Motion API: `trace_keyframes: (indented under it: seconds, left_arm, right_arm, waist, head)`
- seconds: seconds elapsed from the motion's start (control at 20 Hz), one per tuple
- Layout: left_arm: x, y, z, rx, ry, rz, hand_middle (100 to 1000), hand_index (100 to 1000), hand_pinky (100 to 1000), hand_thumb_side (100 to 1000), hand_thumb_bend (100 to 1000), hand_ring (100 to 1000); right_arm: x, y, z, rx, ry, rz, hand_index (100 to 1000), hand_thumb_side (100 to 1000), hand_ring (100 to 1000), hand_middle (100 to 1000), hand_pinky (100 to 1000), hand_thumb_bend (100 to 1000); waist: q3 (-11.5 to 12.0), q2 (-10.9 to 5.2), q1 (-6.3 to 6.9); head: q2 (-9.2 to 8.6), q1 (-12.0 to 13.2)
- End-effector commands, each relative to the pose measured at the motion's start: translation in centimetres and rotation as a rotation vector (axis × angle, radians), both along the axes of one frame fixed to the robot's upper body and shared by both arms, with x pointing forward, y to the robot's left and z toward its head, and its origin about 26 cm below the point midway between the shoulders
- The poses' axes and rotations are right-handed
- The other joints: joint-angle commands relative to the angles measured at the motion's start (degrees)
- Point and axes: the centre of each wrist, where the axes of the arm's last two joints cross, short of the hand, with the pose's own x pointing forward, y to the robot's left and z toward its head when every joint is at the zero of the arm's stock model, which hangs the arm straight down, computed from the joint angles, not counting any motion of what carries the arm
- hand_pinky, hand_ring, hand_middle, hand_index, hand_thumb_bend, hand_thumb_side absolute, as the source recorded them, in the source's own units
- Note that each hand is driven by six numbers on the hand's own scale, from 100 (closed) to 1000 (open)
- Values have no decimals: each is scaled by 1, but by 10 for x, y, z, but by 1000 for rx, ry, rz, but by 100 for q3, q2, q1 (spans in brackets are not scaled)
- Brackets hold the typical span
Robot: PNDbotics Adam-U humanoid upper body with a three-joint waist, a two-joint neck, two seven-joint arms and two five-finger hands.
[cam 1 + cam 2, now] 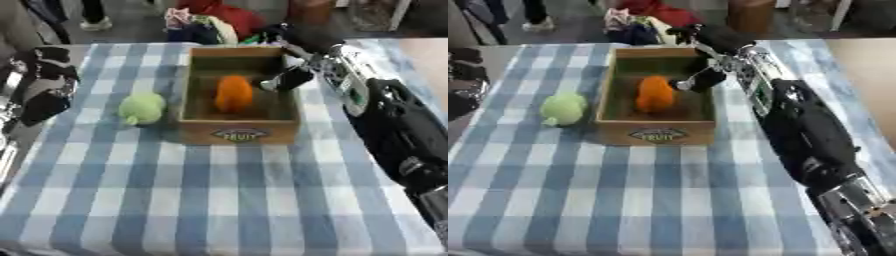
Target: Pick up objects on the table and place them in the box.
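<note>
Checked tablecloth, right robot hand over box

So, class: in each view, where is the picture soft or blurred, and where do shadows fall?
Left eye view: soft throughout; the label on the wooden box smears, and the pale green round fruit shadows the checked blue-and-white tablecloth. Right eye view: the orange fruit lacks detail; the right hand is a dark blur.

My right arm extends forward from the right side, right hand lowered with fingers pointing left. My left hand idles at the left edge.
</note>
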Motion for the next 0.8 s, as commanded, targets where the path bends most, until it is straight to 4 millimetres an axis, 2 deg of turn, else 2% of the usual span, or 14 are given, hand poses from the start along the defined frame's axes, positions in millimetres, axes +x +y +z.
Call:
trace_keyframes:
  seconds: [0.05,0.15,0.45,0.65,0.8]
  left_arm:
    - [5,12,18,112,-21,4,706,808,748,231,100,700]
    - [11,16,21,195,-8,-11,715,813,755,201,100,709]
    - [32,25,28,468,45,-90,726,826,765,185,100,721]
    - [50,20,22,624,116,-152,730,840,768,181,194,726]
    - [62,15,11,692,186,-199,741,853,769,293,290,729]
  right_arm:
    - [-2,-19,26,58,-86,-40,973,500,765,735,772,403]
    - [-5,-30,28,96,-90,-51,965,469,762,720,771,366]
    - [-16,-51,41,157,-100,-51,962,441,761,708,771,348]
    - [-23,-59,48,198,-104,-52,961,433,760,700,769,335]
    - [-26,-60,51,219,-97,-49,961,431,760,696,769,329]
  waist:
    - [-46,-97,12]
    - [-118,-107,18]
    - [-280,-127,27]
    - [-370,-136,30]
    - [-414,-140,37]
  head:
    - [-30,68]
    - [-29,132]
    - [-26,222]
    - [-13,272]
    - [-6,287]
